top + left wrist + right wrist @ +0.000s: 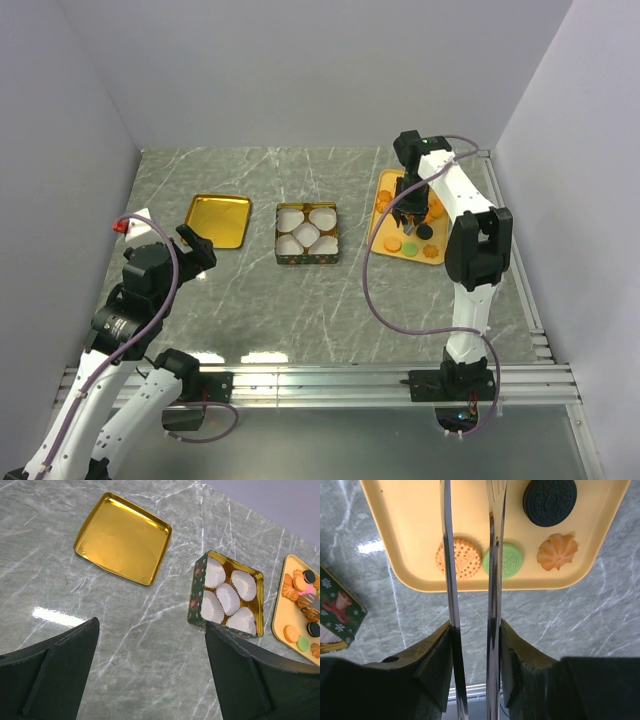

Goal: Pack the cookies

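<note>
The right arm [470, 250] stood up from its base at the near edge, its elbow high beside the right wall, and its forearm ran back and to the left so that the wrist hung over the tray [386, 205] at the far right of the surface [330, 310], pointing steeply down. The right jaws were closed on metal tongs with two thin blades [446, 555], parallel with a narrow gap between them. Their tips ran past the top edge of the wrist view, so I cannot tell whether they pinched anything. The cookies [392, 243] lay on the tray. Under the blades were an orange disc [464, 558] half behind the left blade and a green one [509, 560] half behind the right. A dark one [549, 495] and an orange rosette [557, 551] lay further right. The left arm [130, 310] was folded low at the near left corner, with the wrist raised and aimed forward and to the right. The left jaws were spread wide and held nothing, hovering over bare surface by the near left corner of the lid [220, 220]. From that wrist, the two dark fingers [55, 670] framed the gold lid and the tin [308, 260], which sat between lid and tray, apart from both, and held white paper cups [300, 240].
</note>
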Controlling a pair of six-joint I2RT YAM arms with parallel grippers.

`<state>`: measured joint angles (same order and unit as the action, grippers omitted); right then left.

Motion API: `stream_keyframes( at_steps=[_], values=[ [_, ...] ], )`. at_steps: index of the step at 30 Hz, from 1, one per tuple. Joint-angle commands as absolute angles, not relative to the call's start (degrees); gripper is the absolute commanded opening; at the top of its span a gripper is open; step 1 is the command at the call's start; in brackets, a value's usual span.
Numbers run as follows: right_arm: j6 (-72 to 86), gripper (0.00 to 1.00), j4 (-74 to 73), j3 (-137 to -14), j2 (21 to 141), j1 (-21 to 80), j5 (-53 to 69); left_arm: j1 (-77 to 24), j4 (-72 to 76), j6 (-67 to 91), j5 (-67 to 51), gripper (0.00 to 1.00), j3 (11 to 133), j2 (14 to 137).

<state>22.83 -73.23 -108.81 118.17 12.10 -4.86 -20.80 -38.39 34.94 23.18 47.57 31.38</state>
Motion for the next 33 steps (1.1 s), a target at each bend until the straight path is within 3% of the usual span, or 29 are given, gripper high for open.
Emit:
stream_keyframes(
  at_steps=[1,20,27,33],
  values=[
    [21.97,0.34,-75.23,-112.85,117.69,11.6,-5.01,-20.3,-36.56,33.93,22.41,0.93,47.29,31.38],
    [22.24,0.25,-76.64,-111.97,107.76,11.42,-0.18,-20.92,-36.3,33.66,21.88,0.93,47.2,31.46],
    [20.3,0.23,-73.31,-108.46,100.82,13.09,16.84,-21.8,-36.39,33.75,21.97,0.93,47.2,31.73],
    [21.35,0.23,-72.95,-110.04,99.67,19.32,21.62,-22.5,-36.39,33.84,22.06,0.93,47.28,31.99]
  ],
)
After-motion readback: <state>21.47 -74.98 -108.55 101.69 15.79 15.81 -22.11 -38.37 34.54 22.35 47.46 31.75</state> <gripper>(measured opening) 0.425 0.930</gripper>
